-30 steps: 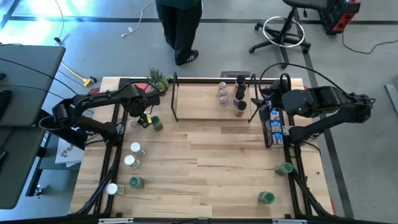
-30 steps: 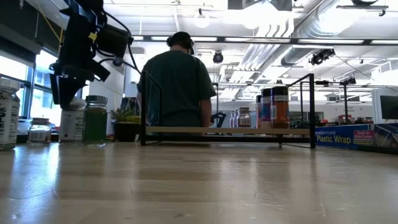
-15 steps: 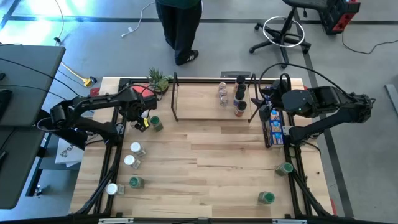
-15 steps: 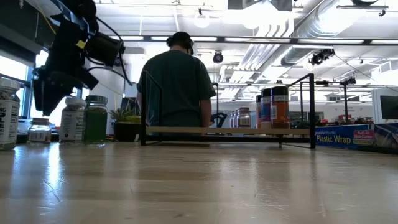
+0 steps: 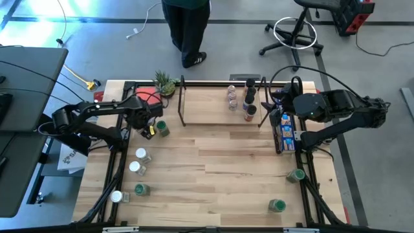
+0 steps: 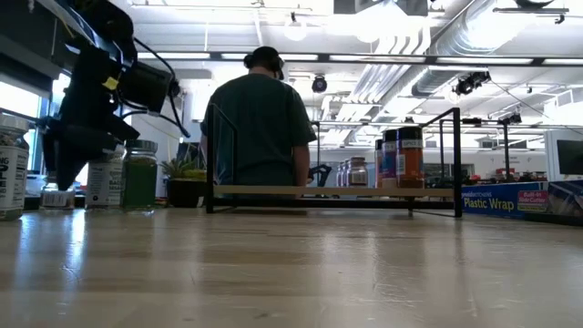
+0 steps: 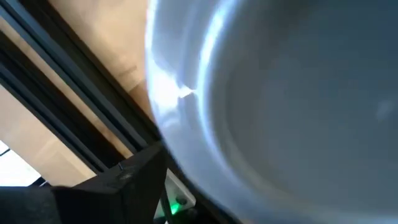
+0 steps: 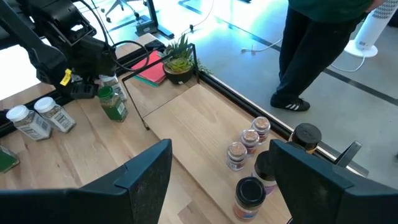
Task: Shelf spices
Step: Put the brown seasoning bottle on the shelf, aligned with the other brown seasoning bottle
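Beside the shelf (image 5: 223, 103), left gripper (image 5: 146, 127) over upright jar (image 6: 105, 178), finger state unclear

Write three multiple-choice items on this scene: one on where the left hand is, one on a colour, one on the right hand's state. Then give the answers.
1. Where is the left hand?
A. over the shelf
B. at the table's left side, by the green-topped jar
C. at the near right corner

2. What colour is the long box right of the shelf?
A. blue
B. red
C. white

3. The right hand's fingers are:
A. shut on a jar
B. open and empty
C. shut on the plant

Answers: 1 B, the high view shows it beside the green-topped jar. 2 A, the box reads blue from above. 3 B, the right wrist view shows the fingers wide apart with nothing between.
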`<state>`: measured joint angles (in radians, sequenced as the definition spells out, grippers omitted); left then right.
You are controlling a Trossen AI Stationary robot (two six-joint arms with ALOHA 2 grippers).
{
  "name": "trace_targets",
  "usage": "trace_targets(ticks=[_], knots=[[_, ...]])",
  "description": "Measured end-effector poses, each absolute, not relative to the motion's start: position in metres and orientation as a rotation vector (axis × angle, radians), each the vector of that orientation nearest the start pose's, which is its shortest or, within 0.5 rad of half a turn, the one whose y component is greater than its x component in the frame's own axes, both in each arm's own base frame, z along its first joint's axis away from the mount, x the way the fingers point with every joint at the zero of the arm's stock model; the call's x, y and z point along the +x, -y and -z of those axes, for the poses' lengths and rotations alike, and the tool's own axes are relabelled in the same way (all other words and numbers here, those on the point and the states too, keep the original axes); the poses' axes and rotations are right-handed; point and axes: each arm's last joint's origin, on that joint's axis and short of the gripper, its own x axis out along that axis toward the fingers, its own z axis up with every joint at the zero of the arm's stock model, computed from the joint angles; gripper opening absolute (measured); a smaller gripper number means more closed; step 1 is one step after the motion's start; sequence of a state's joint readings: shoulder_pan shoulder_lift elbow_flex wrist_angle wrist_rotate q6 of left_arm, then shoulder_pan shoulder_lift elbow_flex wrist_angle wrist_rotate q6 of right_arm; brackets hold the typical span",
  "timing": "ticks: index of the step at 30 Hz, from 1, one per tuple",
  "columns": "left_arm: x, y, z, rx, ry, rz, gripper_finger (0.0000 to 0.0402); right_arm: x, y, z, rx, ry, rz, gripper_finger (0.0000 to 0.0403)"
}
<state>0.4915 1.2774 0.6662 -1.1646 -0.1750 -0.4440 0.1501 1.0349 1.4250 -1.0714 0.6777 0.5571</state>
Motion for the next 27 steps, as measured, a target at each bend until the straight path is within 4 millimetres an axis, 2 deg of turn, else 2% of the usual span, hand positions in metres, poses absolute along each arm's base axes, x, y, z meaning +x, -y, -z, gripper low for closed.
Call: trace_targets(ticks=[5,15,20,24,27], knots=[[0.141,-0.082,-0.169,-0.601,-1.624,-0.903,0.0273,0.16,-0.006,-0.422,0.251,-0.465,0.664,0.0263],[0.143,-0.08,-0.168,-0.701,-1.618,-0.889,0.0194,0.16,-0.006,-0.422,0.257,-0.461,0.669,0.0263],[0.143,-0.074,-0.171,-0.762,-1.653,-0.875,0.0172,0.16,-0.006,-0.422,0.257,-0.461,0.669,0.0263],[0.15,-0.07,-0.189,-0.767,-1.676,-0.848,0.0166,0.16,-0.006,-0.422,0.257,-0.46,0.669,0.0263],[0.16,-0.067,-0.214,-0.742,-1.669,-0.832,0.0163,0.16,-0.006,-0.422,0.257,-0.46,0.669,0.0263]])
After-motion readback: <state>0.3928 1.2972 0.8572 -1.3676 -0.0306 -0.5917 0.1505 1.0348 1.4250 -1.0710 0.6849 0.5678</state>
